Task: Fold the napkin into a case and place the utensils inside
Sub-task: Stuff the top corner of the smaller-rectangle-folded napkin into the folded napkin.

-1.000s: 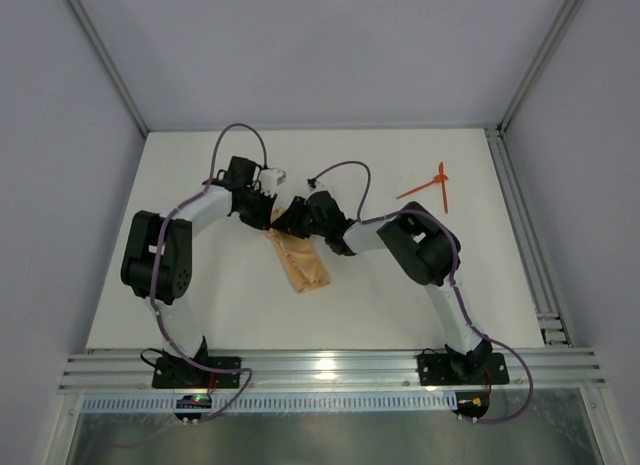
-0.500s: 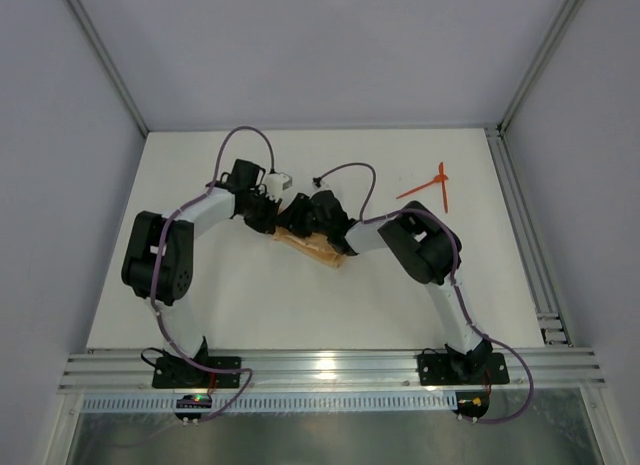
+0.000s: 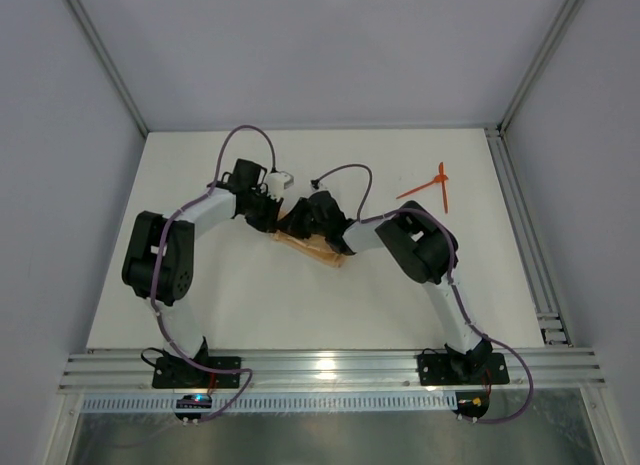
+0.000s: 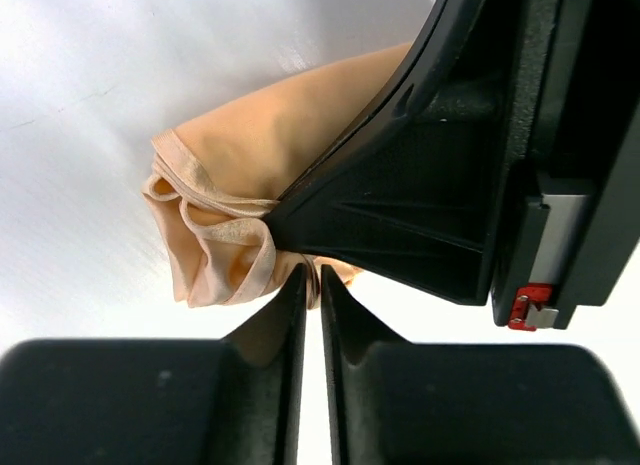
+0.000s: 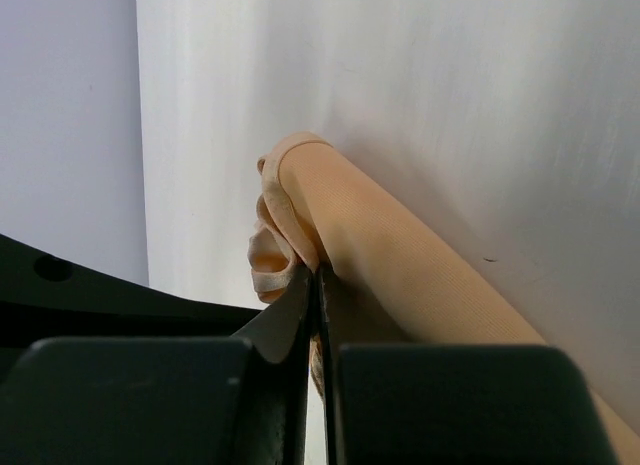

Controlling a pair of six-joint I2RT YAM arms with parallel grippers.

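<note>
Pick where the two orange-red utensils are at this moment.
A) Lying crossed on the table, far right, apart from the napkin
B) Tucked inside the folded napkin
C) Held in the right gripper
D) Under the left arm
A: the utensils lie crossed on the table at its far right, well apart from the napkin, which the left gripper and the right gripper both pinch.

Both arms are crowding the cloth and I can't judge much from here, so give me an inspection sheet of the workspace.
Surface: white table, flat and matte.
Job's things: napkin bunched long and narrow, not yet a case; utensils crossed at far right, apart from both arms.
Clutter: nothing seen.
Grippers: left gripper and right gripper both shut on the napkin's bunched hem, tips close together.
Cables: purple cables loop above the wrists, off the cloth.
Surroundings: grey walls; aluminium frame along the near edge.
</note>
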